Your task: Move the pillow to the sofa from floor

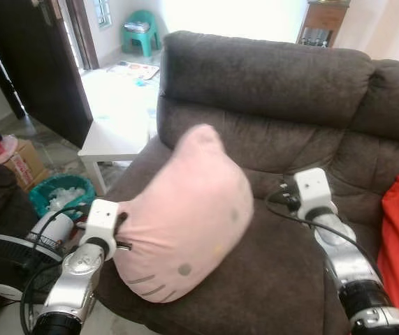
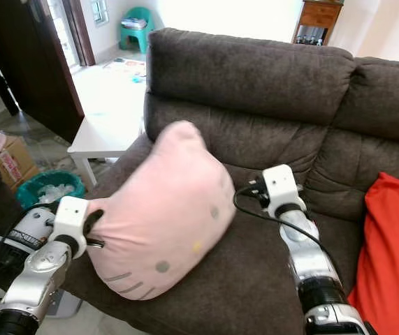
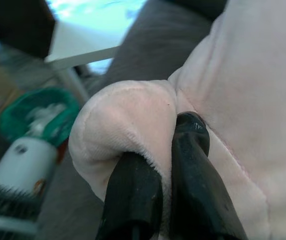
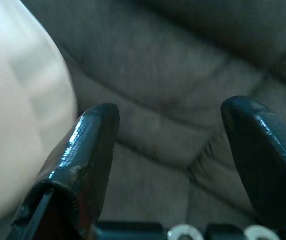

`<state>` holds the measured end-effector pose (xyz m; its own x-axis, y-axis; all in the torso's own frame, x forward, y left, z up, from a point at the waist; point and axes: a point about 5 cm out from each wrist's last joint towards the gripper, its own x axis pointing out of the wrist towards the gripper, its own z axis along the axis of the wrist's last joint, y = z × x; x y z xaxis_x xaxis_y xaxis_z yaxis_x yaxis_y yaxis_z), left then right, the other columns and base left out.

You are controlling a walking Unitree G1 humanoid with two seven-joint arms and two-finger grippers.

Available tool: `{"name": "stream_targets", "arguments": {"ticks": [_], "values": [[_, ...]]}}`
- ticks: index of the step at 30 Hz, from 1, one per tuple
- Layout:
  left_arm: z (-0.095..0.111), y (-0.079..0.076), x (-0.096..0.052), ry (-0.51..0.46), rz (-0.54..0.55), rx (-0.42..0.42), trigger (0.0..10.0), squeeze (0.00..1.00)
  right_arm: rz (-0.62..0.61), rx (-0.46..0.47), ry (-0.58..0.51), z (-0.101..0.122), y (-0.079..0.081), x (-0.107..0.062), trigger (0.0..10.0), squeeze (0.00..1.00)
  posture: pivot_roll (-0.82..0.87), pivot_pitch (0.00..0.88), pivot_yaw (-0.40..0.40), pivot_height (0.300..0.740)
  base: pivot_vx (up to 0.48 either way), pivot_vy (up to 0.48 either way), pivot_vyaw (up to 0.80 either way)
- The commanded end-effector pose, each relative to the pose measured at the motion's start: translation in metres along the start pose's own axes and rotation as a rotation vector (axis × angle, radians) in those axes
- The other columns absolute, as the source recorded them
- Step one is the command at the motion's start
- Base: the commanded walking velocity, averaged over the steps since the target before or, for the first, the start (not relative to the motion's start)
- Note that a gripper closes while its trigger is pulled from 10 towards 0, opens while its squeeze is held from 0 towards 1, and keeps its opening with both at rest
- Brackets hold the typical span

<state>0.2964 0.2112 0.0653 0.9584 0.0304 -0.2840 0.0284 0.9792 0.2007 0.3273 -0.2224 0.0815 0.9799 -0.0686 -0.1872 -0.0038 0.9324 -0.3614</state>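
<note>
On our left, the left gripper (image 3: 165, 165) was clenched on a pinched fold at the edge of the pillow (image 1: 185, 216), a plush pink cushion with a cat face (whiskers and small round dots stitched on). We judged the task nearly done: the pillow was off the floor and leaning on the sofa (image 1: 269, 84) seat, only the release remaining. The sofa was dark brown, soft and creased. Our right gripper (image 4: 168, 145) hung spread and empty just beside it.

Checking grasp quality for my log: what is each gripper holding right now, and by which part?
The left gripper pinches a fold at the edge of the pink pillow. The right gripper is open over the sofa, holding nothing.
</note>
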Motion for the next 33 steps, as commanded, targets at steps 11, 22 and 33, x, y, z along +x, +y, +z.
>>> {"name": "stream_targets", "arguments": {"ticks": [11, 22, 33], "values": [[-0.005, -0.058, -0.003, -0.017, -0.402, -0.024, 10.0, 0.0, -0.047, 0.072, 0.385, -0.113, 0.025, -0.057, 10.0, 0.0, 0.11, 0.0, -0.053, 0.74, 0.0, 0.0, 0.0], [0.02, -0.048, 0.008, -0.151, -0.364, 0.016, 10.0, 0.0, -0.007, 0.116, 0.546, -0.157, 0.054, -0.1, 10.0, 0.0, 0.1, 0.0, -0.05, 0.74, 0.0, 0.0, 0.0], [0.05, -0.048, 0.003, -0.374, -0.218, 0.012, 10.0, 0.0, 0.011, 0.24, 0.746, -0.187, 0.071, -0.138, 10.0, 0.0, 0.1, 0.0, -0.054, 0.74, 0.0, 0.0, 0.0]]}}
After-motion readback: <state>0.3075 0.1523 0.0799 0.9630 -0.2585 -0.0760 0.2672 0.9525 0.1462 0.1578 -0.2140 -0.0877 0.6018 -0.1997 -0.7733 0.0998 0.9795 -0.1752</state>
